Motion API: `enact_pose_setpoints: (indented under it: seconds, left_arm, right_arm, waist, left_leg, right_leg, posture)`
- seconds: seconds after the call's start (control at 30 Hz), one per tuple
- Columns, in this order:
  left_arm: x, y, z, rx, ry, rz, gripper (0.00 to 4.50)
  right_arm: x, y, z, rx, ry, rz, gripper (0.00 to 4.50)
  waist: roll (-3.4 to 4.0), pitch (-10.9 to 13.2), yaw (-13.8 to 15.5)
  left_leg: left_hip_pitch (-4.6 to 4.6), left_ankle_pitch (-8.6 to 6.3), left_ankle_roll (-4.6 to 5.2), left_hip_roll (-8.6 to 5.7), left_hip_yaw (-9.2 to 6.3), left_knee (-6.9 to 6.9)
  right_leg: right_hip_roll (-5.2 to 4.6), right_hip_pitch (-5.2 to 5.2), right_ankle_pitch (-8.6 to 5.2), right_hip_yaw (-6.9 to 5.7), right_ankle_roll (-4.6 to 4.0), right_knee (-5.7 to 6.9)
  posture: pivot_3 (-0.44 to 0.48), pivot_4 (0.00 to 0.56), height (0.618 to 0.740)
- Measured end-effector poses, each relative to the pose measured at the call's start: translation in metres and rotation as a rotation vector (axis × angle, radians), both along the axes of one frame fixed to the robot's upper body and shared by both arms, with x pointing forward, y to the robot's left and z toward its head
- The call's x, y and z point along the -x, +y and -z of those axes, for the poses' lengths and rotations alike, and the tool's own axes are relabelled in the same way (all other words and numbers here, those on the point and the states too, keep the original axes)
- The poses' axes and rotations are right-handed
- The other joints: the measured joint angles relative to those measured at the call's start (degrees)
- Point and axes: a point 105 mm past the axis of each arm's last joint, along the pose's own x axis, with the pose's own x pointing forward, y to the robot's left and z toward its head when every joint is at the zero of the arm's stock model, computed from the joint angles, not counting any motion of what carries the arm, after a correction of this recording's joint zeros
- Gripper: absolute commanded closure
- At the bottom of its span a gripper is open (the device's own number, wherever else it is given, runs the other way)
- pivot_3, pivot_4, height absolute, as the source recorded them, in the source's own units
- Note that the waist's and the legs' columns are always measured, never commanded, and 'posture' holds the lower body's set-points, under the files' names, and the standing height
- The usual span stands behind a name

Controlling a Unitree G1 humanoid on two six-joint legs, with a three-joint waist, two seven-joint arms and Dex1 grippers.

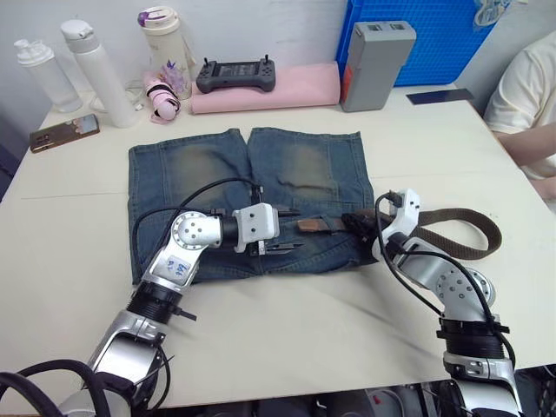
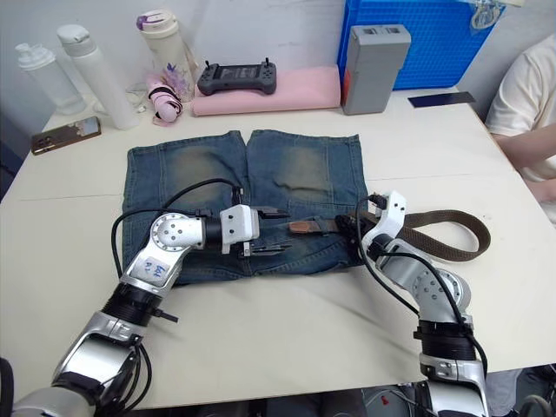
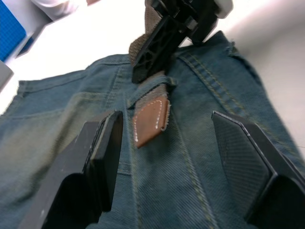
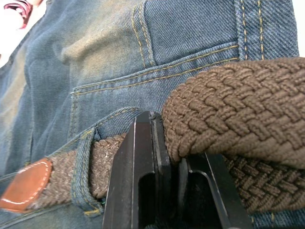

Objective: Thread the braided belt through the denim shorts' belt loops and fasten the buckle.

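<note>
While right tool (image 4: 174,191) pinches woven braided belt (image 4: 238,109), left tool (image 3: 174,157) gapes over denim shorts (image 1: 200,174).

A cream-white table (image 1: 78,261) carries everything, its far edge meeting a pale wall (image 1: 104,13). Along that far edge stand two white bottles (image 1: 74,65), a beige tumbler with a purple lid (image 1: 163,43), a pink roll (image 1: 269,87) with a dark handheld controller (image 1: 236,76) on it, a grey box (image 1: 375,62) and a blue crate (image 1: 434,39) at the far right corner, while a phone (image 1: 64,132) lies near the far left corner. A person in a pale yellow sleeve (image 1: 526,91) sits at the right edge, under soft, even light.
</note>
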Motion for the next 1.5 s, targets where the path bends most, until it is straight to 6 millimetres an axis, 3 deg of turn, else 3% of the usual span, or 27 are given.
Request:
enact_pose_setpoints:
  seconds: [0.4, 0.5, 0.67, 0.7, 0.93, 1.1, 1.27, 1.4, 1.5]
  left_arm:
    - [-0.018, -0.016, 0.001, -0.109, -0.178, 0.015, 1.24]
    - [-0.02, -0.02, 0.001, -0.138, -0.225, 0.03, 2.04]
    - [-0.02, -0.023, 0.004, -0.173, -0.262, 0.052, 4.22]
    - [-0.02, -0.024, 0.004, -0.18, -0.271, 0.056, 4.39]
    - [-0.02, -0.025, 0.006, -0.198, -0.299, 0.059, 4.39]
    - [-0.018, -0.027, 0.004, -0.209, -0.301, 0.072, 4.5]
    - [-0.016, -0.028, 0.001, -0.223, -0.285, 0.084, 4.5]
    - [-0.017, -0.028, 0.002, -0.221, -0.252, 0.077, 4.5]
    - [-0.016, -0.031, 0.003, -0.206, -0.221, 0.082, 4.5]
  right_arm:
    - [0.001, 0.001, 0.001, 0.006, -0.009, 0.015, 4.5]
    - [0.001, 0.003, 0.001, 0.005, -0.013, 0.018, 4.5]
    - [0.001, 0.003, 0.001, 0.003, -0.014, 0.022, 4.5]
    - [0.001, 0.002, 0.001, 0.005, -0.014, 0.025, 4.5]
    - [0.002, 0.0, 0.001, 0.005, -0.012, 0.032, 4.5]
    - [0.008, 0.0, -0.007, -0.032, -0.031, 0.03, 2.52]
    - [0.035, -0.014, -0.024, 0.032, -0.089, -0.026, 0.09]
    - [0.065, -0.013, -0.049, 0.255, -0.222, -0.169, 0.09]
    - [0.085, 0.003, -0.045, 0.449, -0.276, -0.308, 0.09]
  waist:
    - [-0.12, -0.1, 0.0]
    - [-0.12, -0.1, 0.0]
    - [-0.12, -0.1, 0.0]
    - [-0.12, -0.1, 0.0]
    - [-0.12, -0.1, 0.0]
    - [-0.12, -0.1, 0.2]
    - [-0.07, 0.0, 0.3]
    - [-0.07, 0.0, 0.4]
    - [-0.1, 0.0, 0.5]
  left_leg:
    - [0.03, 0.0, 0.0, 0.01, -0.05, 0.03]
    - [0.04, 0.0, 0.0, 0.01, -0.05, 0.02]
    - [0.04, 0.0, 0.0, 0.01, -0.06, 0.0]
    - [0.04, 0.0, 0.0, 0.0, -0.05, 0.0]
    - [0.04, 0.0, 0.0, 0.0, -0.06, 0.01]
    - [0.0, 0.0, 0.0, 0.0, -0.13, 0.0]
    - [-0.15, -0.01, 0.03, -0.09, -0.17, 0.0]
    - [-0.13, -0.01, 0.03, -0.07, -0.11, -0.06]
    - [-0.13, 0.0, 0.03, -0.07, -0.07, -0.05]
  right_leg:
    - [0.0, 0.07, 0.0, -0.04, 0.0, 0.0]
    - [0.0, 0.07, 0.0, -0.05, 0.0, 0.0]
    - [0.0, 0.06, 0.0, -0.06, 0.0, 0.0]
    - [-0.01, 0.06, 0.0, -0.06, 0.0, 0.0]
    - [-0.01, 0.06, 0.0, -0.05, 0.0, 0.01]
    - [-0.01, 0.05, 0.0, -0.1, 0.0, 0.0]
    - [-0.06, -0.07, 0.01, -0.1, 0.02, -0.03]
    - [-0.04, -0.06, 0.01, -0.1, 0.02, -0.12]
    - [-0.04, -0.07, 0.01, -0.09, 0.02, -0.12]
  posture:
    - [0.0, 0.15, 0.705]
    - [0.0, 0.15, 0.705]
    - [0.0, 0.15, 0.705]
    - [0.0, 0.15, 0.705]
    - [0.0, 0.15, 0.705]
    - [0.0, 0.15, 0.705]
    - [0.0, 0.15, 0.705]
    - [0.0, 0.15, 0.705]
    - [0.0, 0.15, 0.705]
